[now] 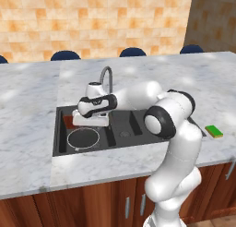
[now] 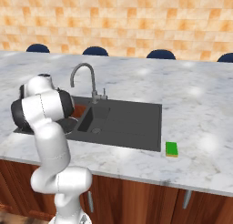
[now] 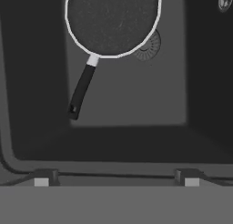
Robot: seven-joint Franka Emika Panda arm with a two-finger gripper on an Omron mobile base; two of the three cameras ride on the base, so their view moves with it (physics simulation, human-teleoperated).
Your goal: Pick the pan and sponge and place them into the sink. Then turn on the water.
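The pan [image 1: 83,138] lay flat in the larger basin of the sink [image 1: 138,139], its dark handle [image 3: 81,92] pointing away from the round body and part of the drain grille [image 3: 150,46] showing past its rim. The gripper [image 3: 116,182] hung above that basin; its 2 fingers [image 3: 41,181] stood wide apart and held nothing. In the left base view the hand and forearm covered the far part of the basin and the foot of the grey gooseneck faucet [image 1: 107,78]. The sponge [image 1: 214,131] rested on the marble bench [image 1: 27,129] just beside the sink's right edge, apart from the pan and with the smaller basin [image 2: 95,119] and drainboard [image 2: 136,123] between them. 4 dark blue chair backs [image 2: 95,50] stood along the far side of the bench, before an orange tiled wall [image 2: 136,18]. Wooden cabinet fronts [image 1: 106,203] ran beneath the bench.
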